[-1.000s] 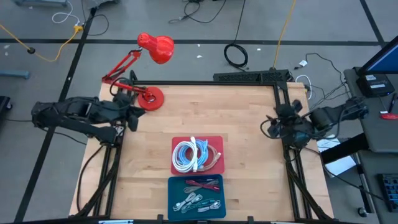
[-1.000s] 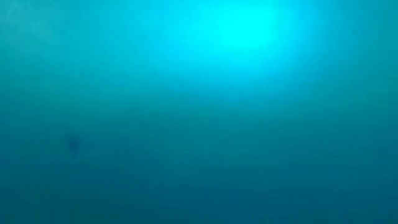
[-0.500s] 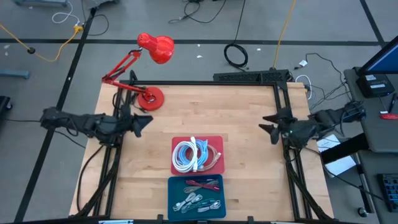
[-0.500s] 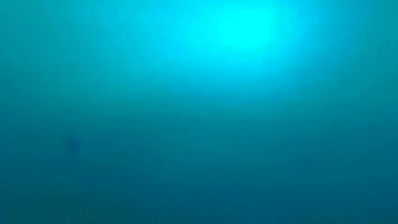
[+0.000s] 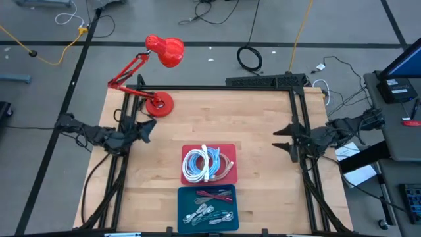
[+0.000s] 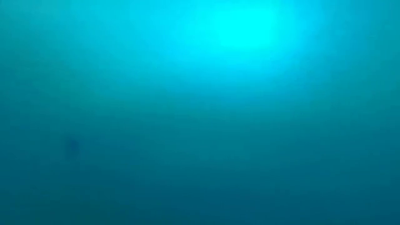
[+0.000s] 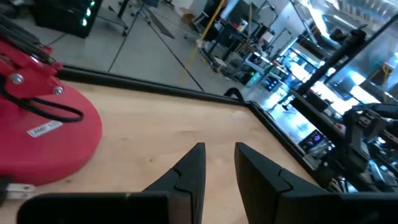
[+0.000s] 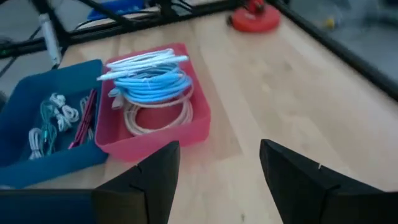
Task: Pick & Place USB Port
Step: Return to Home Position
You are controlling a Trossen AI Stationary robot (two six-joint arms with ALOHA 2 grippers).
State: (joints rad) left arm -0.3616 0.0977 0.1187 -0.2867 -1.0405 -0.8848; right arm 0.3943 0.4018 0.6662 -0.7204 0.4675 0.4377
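Observation:
A red tray (image 5: 208, 163) near the table's middle holds coiled white cables (image 5: 199, 164); the right wrist view shows the same tray (image 8: 158, 127) and its coils (image 8: 152, 81). A blue tray (image 5: 207, 205) by the near edge holds small white and red cables; it also shows in the right wrist view (image 8: 46, 130). My left gripper (image 5: 147, 129) hangs open above the table's left side, near a red lamp's base; its fingers (image 7: 219, 149) are empty. My right gripper (image 5: 281, 139) is open near the right edge, pointing at the trays (image 8: 221, 146). The low view shows only blue haze.
A red desk lamp stands at the far left corner, its round base (image 5: 158, 104) on the table and its head (image 5: 166, 51) beyond the far edge. The base (image 7: 43, 134) lies close beside my left gripper. Bare wood (image 5: 256, 118) lies between the arms and the trays.
Both arms have unfolded from a bunched posture and stretched out lower. The left gripper has moved a little toward the table's middle. The right gripper has moved slightly toward the near edge. The trays and cables have stayed put.

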